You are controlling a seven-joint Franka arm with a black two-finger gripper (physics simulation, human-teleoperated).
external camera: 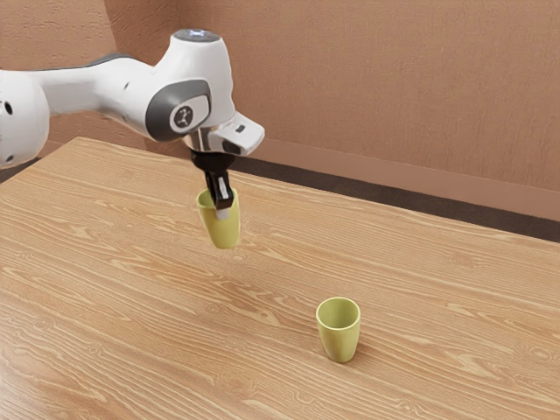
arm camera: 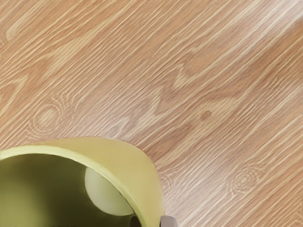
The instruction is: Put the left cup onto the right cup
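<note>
Arm: our white arm comes in from the exterior view's upper left and bends down over the table.
Gripper: our black gripper points downward and is clenched on the rim of the held cup. A dark finger with a pale pad lies against the cup's upper wall.
Held cup: the yellow-green held cup hangs in the air, clear of the table. It is tilted slightly, with its mouth leaning toward the exterior view's left and its base toward the right.
Held cup, wrist view: the held cup sits right under our hand. We see its thick curved rim, a shaded inside and a pale round bottom.
Standing cup: the standing cup has the same yellow-green colour. It is upright on the table with its mouth open upward.
Relation: the two cups are well apart. The standing cup lies toward the exterior view's right of the held cup and nearer the camera.
Table: the table is light wood with strong wavy grain and a few knot rings.
Writing: a small white mark sits on the grey joint cover, and we cannot read it.
Background: a plain brown wall stands behind the table.
</note>
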